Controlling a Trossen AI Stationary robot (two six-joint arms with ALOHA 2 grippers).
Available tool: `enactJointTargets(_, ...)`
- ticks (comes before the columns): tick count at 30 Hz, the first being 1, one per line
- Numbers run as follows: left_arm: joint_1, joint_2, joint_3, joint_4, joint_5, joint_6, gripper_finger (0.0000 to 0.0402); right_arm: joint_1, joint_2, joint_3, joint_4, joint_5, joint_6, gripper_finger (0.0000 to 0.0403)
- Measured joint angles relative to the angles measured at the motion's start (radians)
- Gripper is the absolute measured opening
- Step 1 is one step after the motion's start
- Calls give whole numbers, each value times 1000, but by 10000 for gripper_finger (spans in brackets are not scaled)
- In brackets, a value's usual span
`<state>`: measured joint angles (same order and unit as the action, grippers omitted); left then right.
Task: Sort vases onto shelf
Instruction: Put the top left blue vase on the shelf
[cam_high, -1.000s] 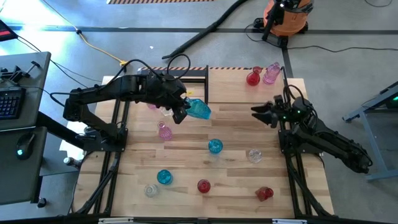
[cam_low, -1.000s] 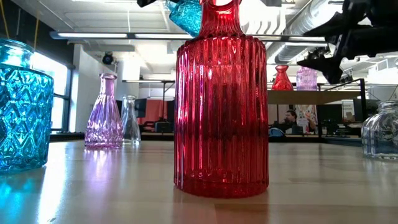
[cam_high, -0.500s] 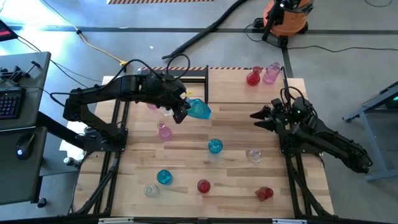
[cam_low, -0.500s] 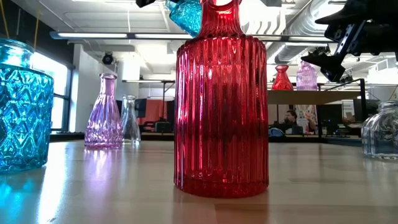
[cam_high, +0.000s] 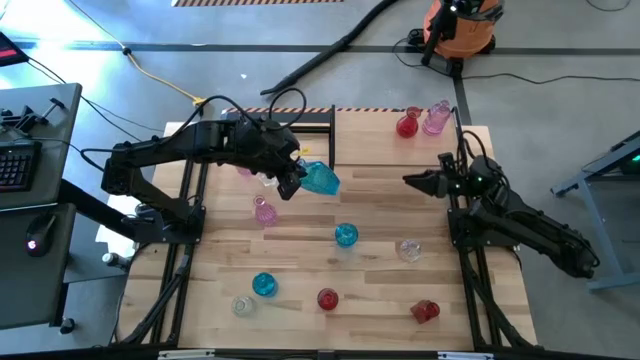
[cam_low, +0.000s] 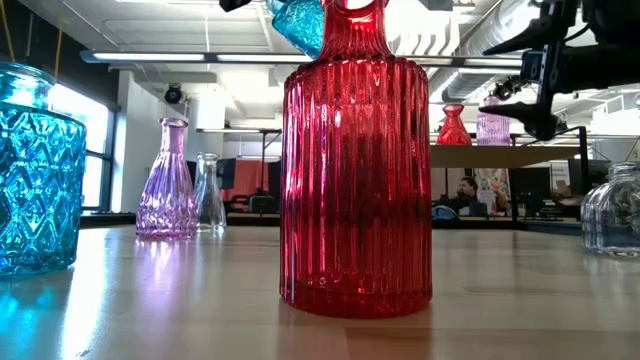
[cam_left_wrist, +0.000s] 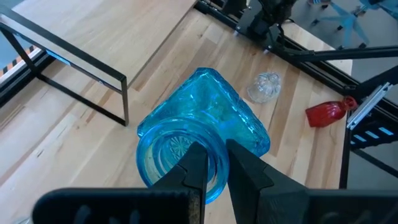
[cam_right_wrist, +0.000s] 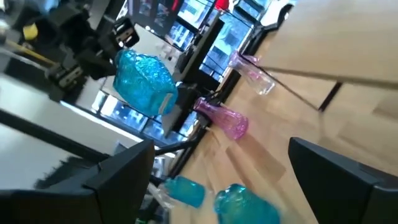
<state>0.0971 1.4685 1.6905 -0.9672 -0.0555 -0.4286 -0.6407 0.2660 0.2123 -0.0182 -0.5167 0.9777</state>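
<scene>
Left gripper (cam_high: 294, 180) pinching blue vase (cam_high: 320, 178) aloft, right gripper (cam_high: 412, 180) spread, empty

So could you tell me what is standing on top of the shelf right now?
On the shelf, a red vase and a pink vase stand side by side near its right end. Nothing else shows on top; underneath it is hidden.

— What lies around the bench (cam_high: 300, 240)?
— Grey concrete floor (cam_high: 560, 60), a yellow cable (cam_high: 160, 80) and a black hose (cam_high: 340, 45) trailing across it, an orange vacuum (cam_high: 458, 25) behind, and a desk with a keyboard (cam_high: 18, 165) at the side.
— And beyond?
— White ceiling ducts (cam_low: 480, 45), a bright window (cam_low: 85, 150) — and a seated person (cam_low: 466, 195) far off.
</scene>
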Motion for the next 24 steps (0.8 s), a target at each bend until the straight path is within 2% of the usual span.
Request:
enactJointTargets(4,0,0,0,0,2,-13,31,2,10,0,30,-15,84,353)
enactJointTargets(10,0,0,0,0,2,-14,31,24,10,0,134,-1,54,353)
enactJointTargets(16,0,0,0,0,2,-14,30,64,10,0,159,3,87,353)
enactJointTargets(20,0,0,0,0,2,-14,31,85,10,0,169,50,185,353)
enactJointTargets(24,1,0,0,0,1,-14,30,87,10,0,173,165,196,353)
